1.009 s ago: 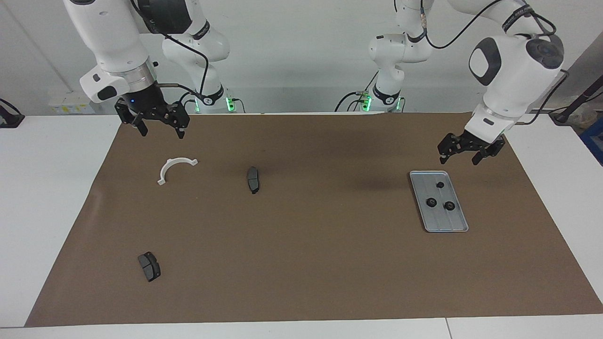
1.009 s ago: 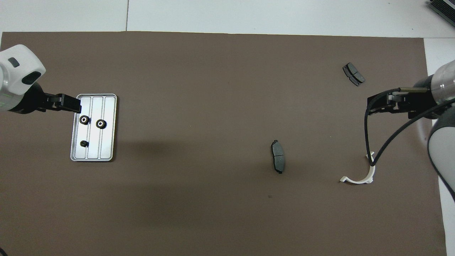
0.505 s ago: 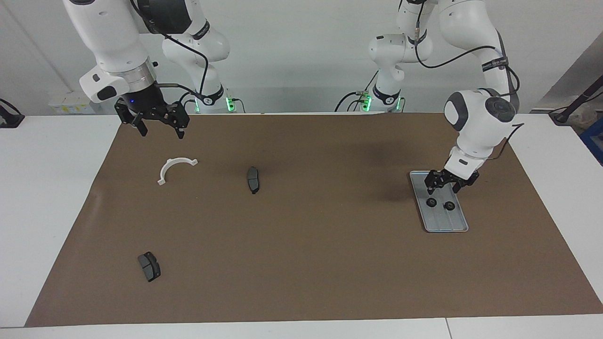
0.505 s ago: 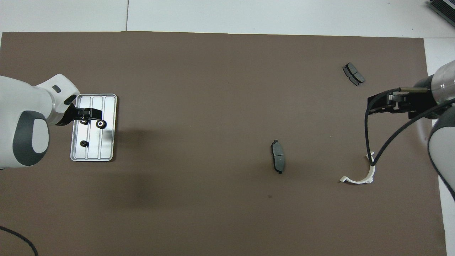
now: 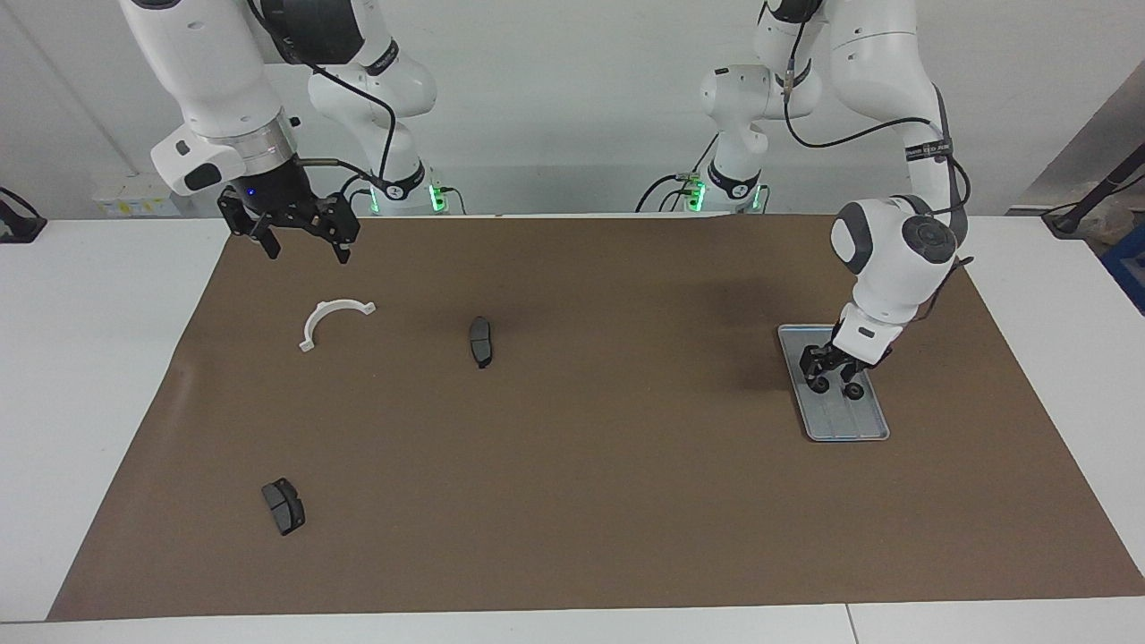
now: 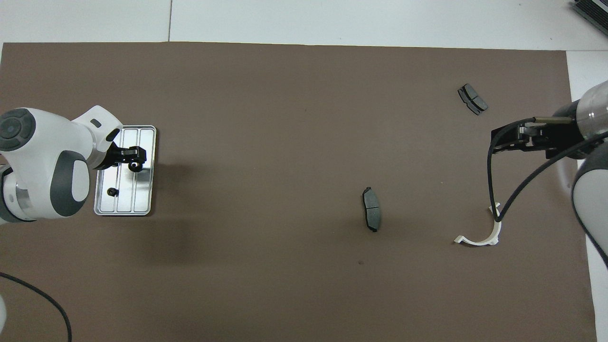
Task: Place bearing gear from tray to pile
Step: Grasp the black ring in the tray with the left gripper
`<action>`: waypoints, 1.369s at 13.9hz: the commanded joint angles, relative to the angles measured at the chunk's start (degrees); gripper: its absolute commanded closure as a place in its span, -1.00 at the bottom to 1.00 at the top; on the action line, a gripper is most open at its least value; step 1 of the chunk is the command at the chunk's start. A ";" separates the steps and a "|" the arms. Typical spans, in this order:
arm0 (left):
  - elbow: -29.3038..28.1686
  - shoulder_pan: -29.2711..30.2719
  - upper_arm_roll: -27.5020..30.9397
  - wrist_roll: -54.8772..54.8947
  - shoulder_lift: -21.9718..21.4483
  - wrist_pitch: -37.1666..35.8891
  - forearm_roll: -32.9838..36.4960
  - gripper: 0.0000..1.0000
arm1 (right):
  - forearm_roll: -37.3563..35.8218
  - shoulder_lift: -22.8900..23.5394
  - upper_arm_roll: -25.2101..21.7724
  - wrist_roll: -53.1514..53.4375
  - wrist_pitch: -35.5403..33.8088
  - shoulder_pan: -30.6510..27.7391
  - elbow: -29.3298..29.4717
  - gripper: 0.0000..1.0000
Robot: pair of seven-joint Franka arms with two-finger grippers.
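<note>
Left gripper [image 5: 834,383] down in the tray [image 5: 860,427], among gears [image 5: 854,391]

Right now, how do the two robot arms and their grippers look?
Both arms have glossy white rounded shells with dark grey joint caps and black bands carrying small lettering. The right arm has a silver wrist ring and a loose black cable; the left arm also carries a black cable. The right gripper and left gripper are black two-finger units. Green lights glow at both bases.
</note>
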 commanded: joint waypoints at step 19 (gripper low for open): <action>8.74 -3.54 -0.37 -9.61 3.04 -5.19 -0.57 1.00 | 1.25 -1.38 -0.01 -0.10 2.41 0.12 -1.47 -1.00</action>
